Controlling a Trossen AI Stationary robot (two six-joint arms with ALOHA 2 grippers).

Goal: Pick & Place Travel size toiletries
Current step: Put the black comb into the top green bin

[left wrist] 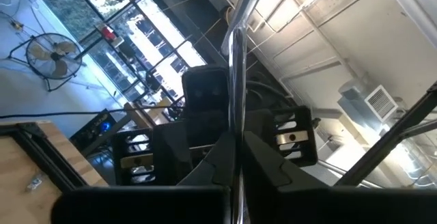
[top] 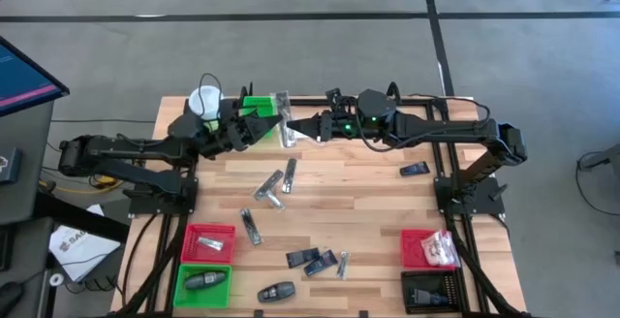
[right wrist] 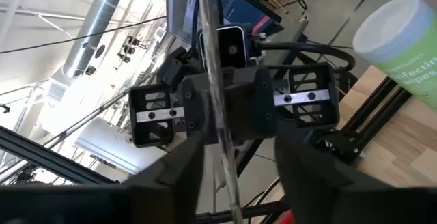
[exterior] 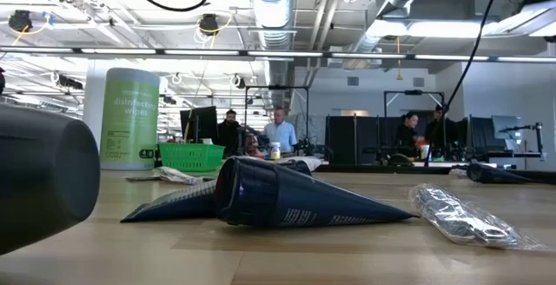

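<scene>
A: Going left to right, what's sorted already?

B: The red bin (top: pixel 210 243) at the near left holds a silvery packet, the green bin (top: pixel 203 280) below it a black oval piece. Far right, the other red bin (top: pixel 429 249) has a crinkly sachet, and the black bin (top: pixel 432 291) beside it looks to hold something, though I can't make out what.

A: And the arms?

B: Both meet at the table's far edge. The left gripper (top: pixel 263 124) and right gripper (top: pixel 302 126) face each other across one silvery packet (top: pixel 284 119) held upright between them. In the left wrist view its fingers (left wrist: pixel 205 173) pinch the thin edge; the right gripper's look parted around it.

A: Much left?

B: Plenty, I'd judge: silvery tubes (top: pixel 274 186), dark packets (top: pixel 312 259) and a dark packet (top: pixel 414 170) lie loose.
</scene>
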